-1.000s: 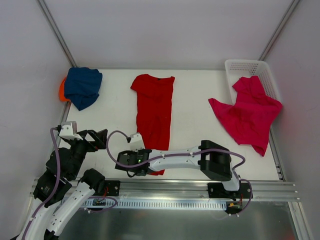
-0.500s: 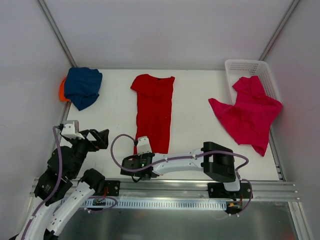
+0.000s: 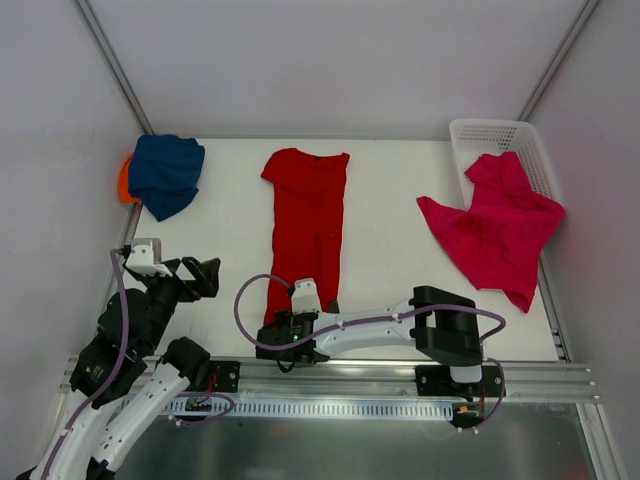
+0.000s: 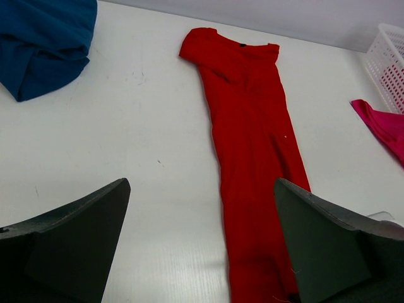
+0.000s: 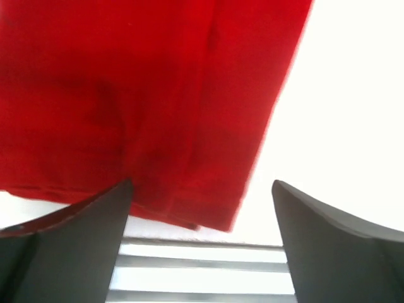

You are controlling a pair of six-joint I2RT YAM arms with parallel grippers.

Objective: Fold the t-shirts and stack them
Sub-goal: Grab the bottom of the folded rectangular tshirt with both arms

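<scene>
Right wrist view: my right claw point(image 5: 202, 183) gapes empty, low over the red shirt point(image 5: 145, 95); its hem lies between my fingers point(image 5: 63, 246), so I judge I'm placed to pinch it and fold forward.

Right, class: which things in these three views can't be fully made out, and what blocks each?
Orange shirt: top view, only a sliver shows beside the navy shirt covering it.
Red shirt, near hem: top view, partly hidden under the right gripper.
Pink shirt: left wrist view, cut off by the right edge.
</scene>
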